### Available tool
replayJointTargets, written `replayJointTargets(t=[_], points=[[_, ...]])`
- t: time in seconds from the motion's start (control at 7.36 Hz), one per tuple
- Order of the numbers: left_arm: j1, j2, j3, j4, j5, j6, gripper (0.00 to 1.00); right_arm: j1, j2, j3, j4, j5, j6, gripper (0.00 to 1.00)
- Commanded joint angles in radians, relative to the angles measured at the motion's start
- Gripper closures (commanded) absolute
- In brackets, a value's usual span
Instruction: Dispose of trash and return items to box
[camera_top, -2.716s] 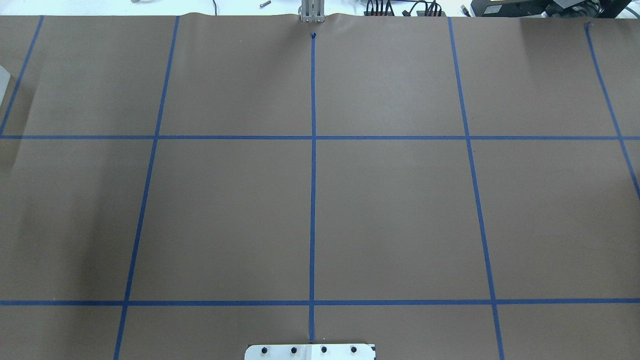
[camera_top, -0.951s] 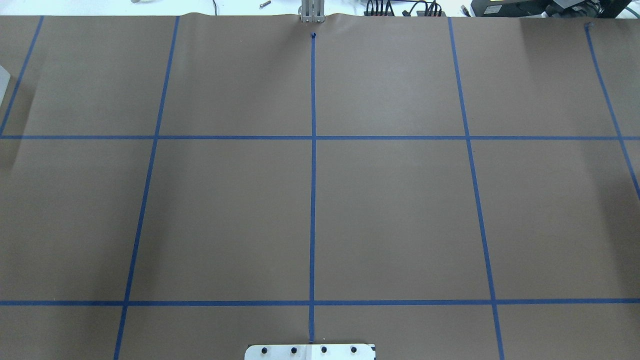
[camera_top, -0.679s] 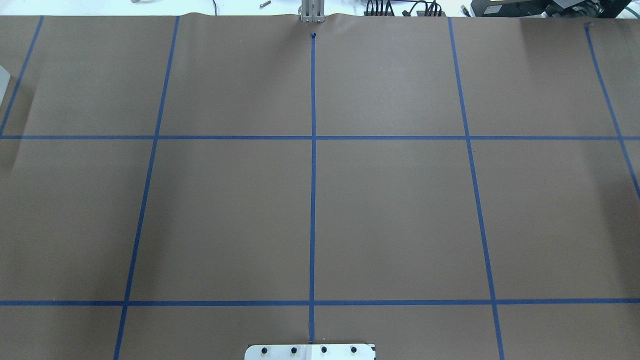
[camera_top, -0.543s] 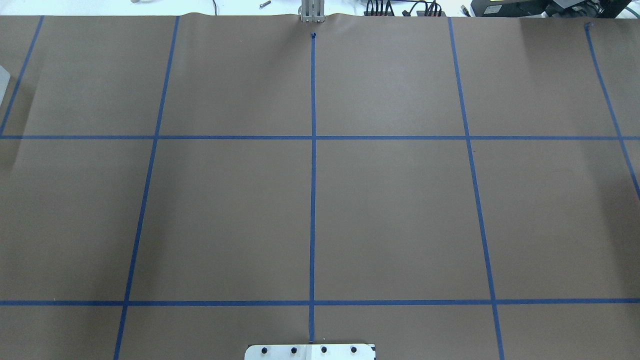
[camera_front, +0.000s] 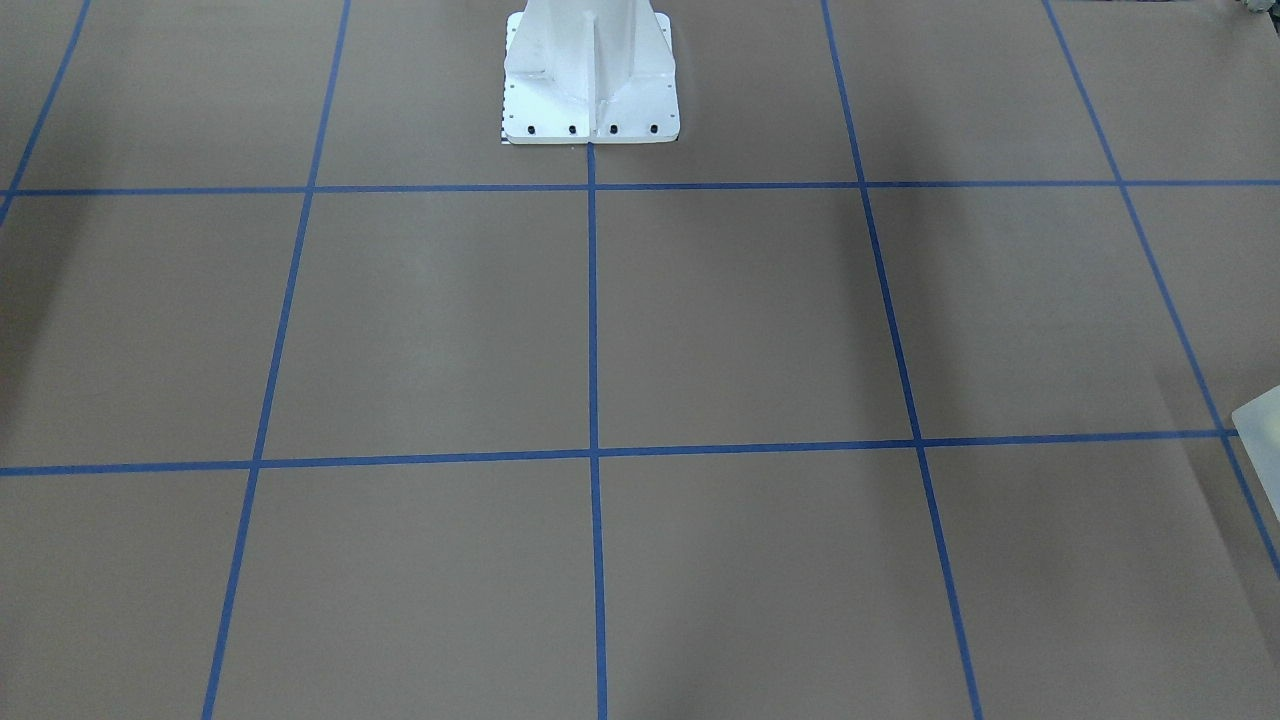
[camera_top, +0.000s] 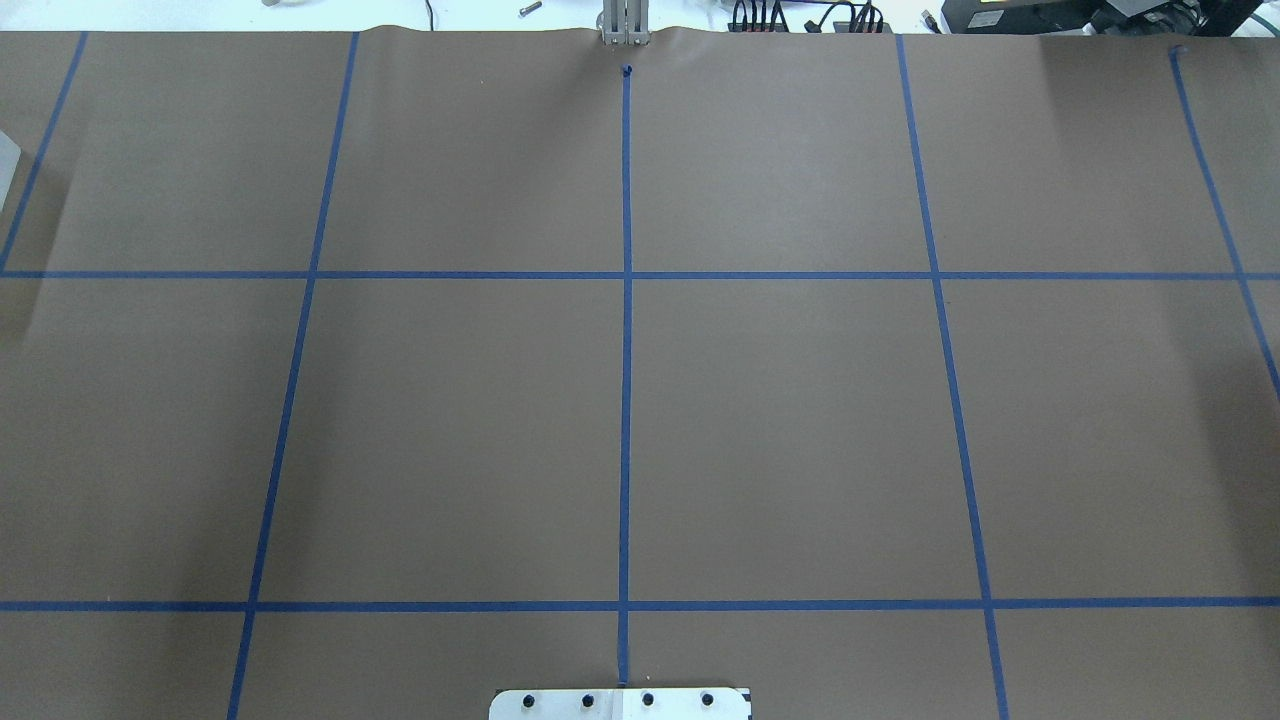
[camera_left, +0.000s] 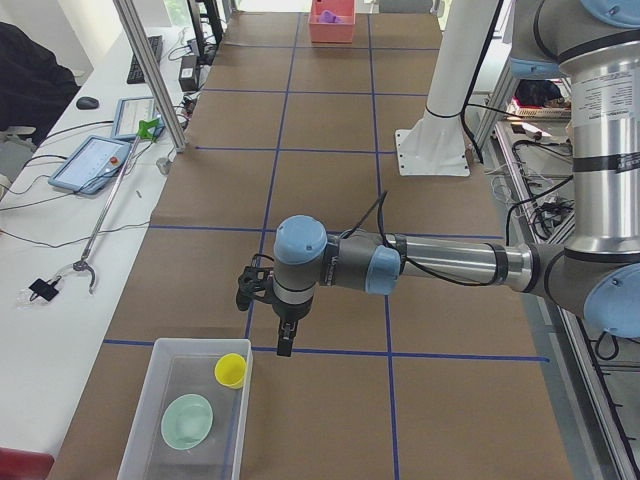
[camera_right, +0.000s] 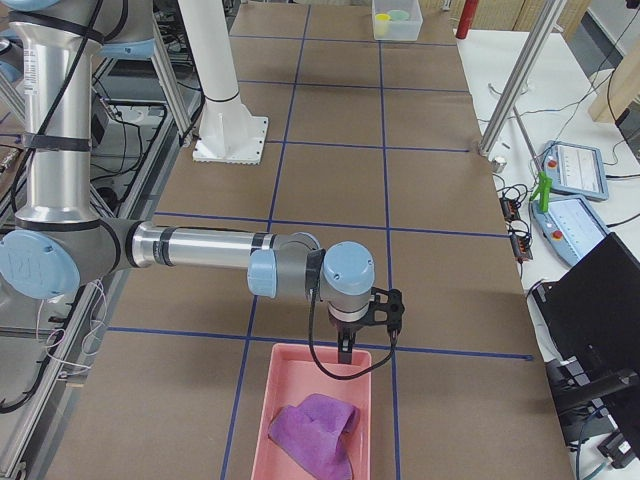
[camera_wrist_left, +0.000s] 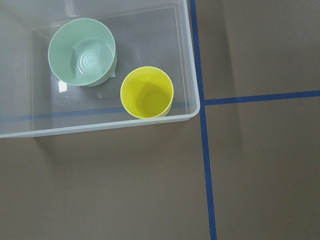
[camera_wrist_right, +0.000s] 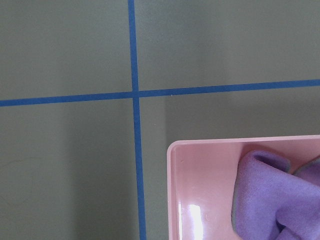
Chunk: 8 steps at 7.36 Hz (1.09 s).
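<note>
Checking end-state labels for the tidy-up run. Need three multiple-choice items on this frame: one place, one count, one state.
1. Where is the small yellow plastic tumbler cup?
A. in a pink bin
B. inside the translucent whitish plastic box
C. on the brown paper

2. How many things lie in that box?
A. one
B. two
C. three

3. How does the pale teal round bowl stand?
A. upright, mouth up
B. upside down
C. on its side

Answers:
1 B: the left wrist view shows the cup within the box walls.
2 B: only the cup and the bowl are in it.
3 A: its inner bottom shows from above.
</note>
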Motion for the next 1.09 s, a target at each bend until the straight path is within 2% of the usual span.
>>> replayJointTargets(t=[0.0,0.54,0.95], points=[[0.000,-0.003,-0.001,0.000,0.000,-0.001,0.01,-0.014,-0.008,0.004,-0.003,-0.016,-0.009,0.00],[0.000,-0.006,-0.006,0.000,0.000,0.001,0.01,-0.041,-0.026,0.064,-0.052,-0.017,-0.009,0.00],[0.002,-0.007,-0.003,0.000,0.000,0.001,0.01,-0.041,-0.025,0.070,-0.052,-0.016,-0.010,0.00]])
